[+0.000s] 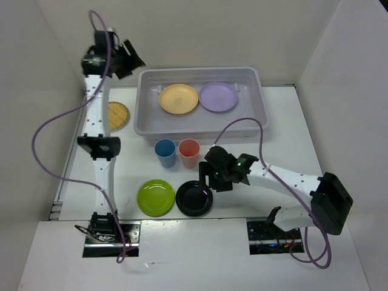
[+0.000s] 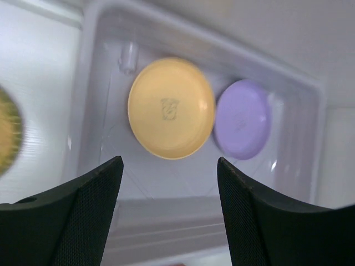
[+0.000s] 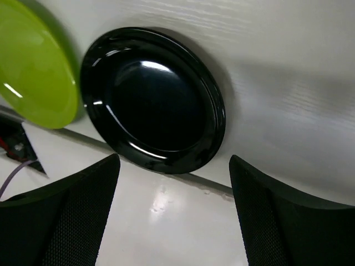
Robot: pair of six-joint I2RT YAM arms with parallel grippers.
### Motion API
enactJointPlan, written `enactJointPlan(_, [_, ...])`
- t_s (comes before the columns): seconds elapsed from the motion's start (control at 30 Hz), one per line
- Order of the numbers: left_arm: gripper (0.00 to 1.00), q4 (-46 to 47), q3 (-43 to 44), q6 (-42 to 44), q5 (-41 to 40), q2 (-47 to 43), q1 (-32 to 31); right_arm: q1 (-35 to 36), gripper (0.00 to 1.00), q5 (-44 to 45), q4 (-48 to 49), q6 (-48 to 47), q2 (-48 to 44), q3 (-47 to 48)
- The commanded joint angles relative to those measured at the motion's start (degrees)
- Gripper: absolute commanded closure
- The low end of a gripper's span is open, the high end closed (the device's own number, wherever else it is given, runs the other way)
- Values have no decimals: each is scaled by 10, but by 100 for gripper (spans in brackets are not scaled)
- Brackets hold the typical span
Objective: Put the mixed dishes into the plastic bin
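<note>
White walls close in a white table, and the plastic bin sits at its far middle. Inside the bin lie a pale orange plate and a lilac plate, side by side. A woven disc lies on the table left of the bin, partly hidden by the left arm. A blue cup and a coral-red cup stand upright just in front of the bin. Nearer the arms, a lime green plate and a black plate rest edge to edge. The left gripper hangs raised by the bin's far left corner, its claw spread wide and holding nothing. The right gripper hovers over the black plate, claw wide apart, nothing between its fingers.
</note>
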Motion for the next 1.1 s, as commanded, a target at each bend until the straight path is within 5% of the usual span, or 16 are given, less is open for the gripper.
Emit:
enactJointPlan(0.0, [24,-30,1,47,-31,-198,10,21,16,69,45,60,9,-11])
enactJointPlan(0.13, [23,-25,-82,59,-38,-379,3,31,18,80,75,68,21,-44])
enactJointPlan(0.27, [20,-7,-261,96,-44,-518,-33,31,22,91,99,78,38,-65])
enactJointPlan(0.47, [17,130,-711,99,-110,-843,-34,43,30,98,141,99,57,-94])
enactJointPlan(0.7, [14,88,-987,109,-85,-934,-34,49,42,97,167,99,79,-106])
enactJointPlan(0.83, [13,95,-1084,109,-74,-975,-34,49,64,92,186,107,85,-116])
enactJointPlan(1.07, [12,108,-1073,120,-93,-948,-34,49,97,97,191,125,79,-138])
